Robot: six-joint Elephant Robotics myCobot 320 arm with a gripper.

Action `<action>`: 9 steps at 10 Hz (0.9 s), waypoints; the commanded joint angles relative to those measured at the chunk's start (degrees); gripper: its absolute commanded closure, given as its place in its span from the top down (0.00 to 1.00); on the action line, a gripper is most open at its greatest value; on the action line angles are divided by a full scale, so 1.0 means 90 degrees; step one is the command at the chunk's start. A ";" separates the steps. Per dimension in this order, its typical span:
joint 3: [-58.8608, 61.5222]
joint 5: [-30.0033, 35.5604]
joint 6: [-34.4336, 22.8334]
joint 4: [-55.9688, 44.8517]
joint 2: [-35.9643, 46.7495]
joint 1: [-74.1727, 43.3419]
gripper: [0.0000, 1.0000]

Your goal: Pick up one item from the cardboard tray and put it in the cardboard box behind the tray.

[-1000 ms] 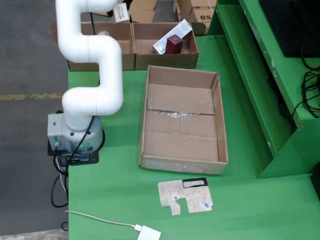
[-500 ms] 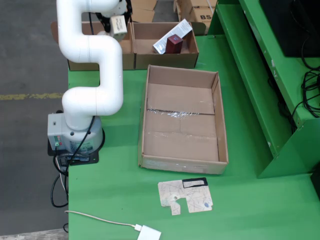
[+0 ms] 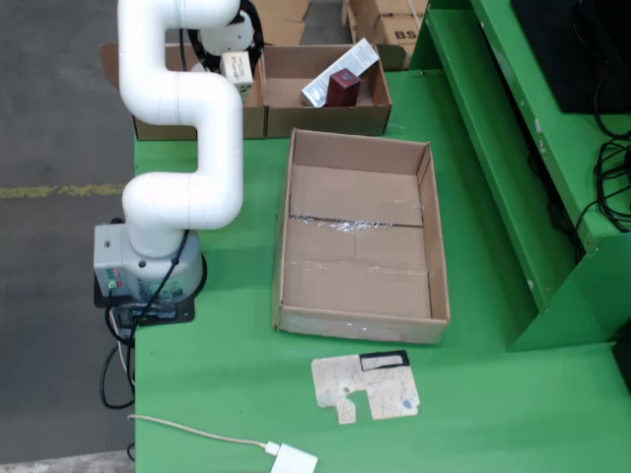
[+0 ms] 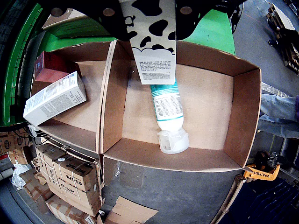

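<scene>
In the fixed view my gripper (image 3: 233,41) hangs over the left of two cardboard boxes (image 3: 202,116) behind the tray (image 3: 360,281), which holds nothing. In the wrist view the gripper (image 4: 150,8) is shut on a cow-patterned carton (image 4: 155,44) that hangs upright above the box floor (image 4: 210,107). A white and teal bottle (image 4: 168,116) lies in that box directly below the carton. The neighbouring box (image 3: 325,116) holds a white carton (image 4: 55,99) and a dark red box (image 4: 48,70).
The white arm (image 3: 187,148) rises from its base (image 3: 148,266) at the table's left edge. A cardboard scrap (image 3: 365,386) and a white adapter with cable (image 3: 294,459) lie at the front. A green shelf frame (image 3: 513,148) borders the right. Stacked cartons (image 4: 70,179) sit beyond the boxes.
The gripper has carried the cow-patterned carton down and slightly right, lower over the left rear box. Tray and boxes have not moved.
</scene>
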 commanded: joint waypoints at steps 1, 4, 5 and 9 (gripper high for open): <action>0.0155 -0.0022 0.0118 0.0195 0.0111 0.0020 0.00; 0.0156 -0.0091 0.0119 0.0464 0.0013 0.0085 0.00; 0.0155 -0.0139 0.0144 0.0658 0.0004 0.0189 0.00; 0.0156 -0.1115 -0.0406 0.4214 -0.0966 0.0315 0.00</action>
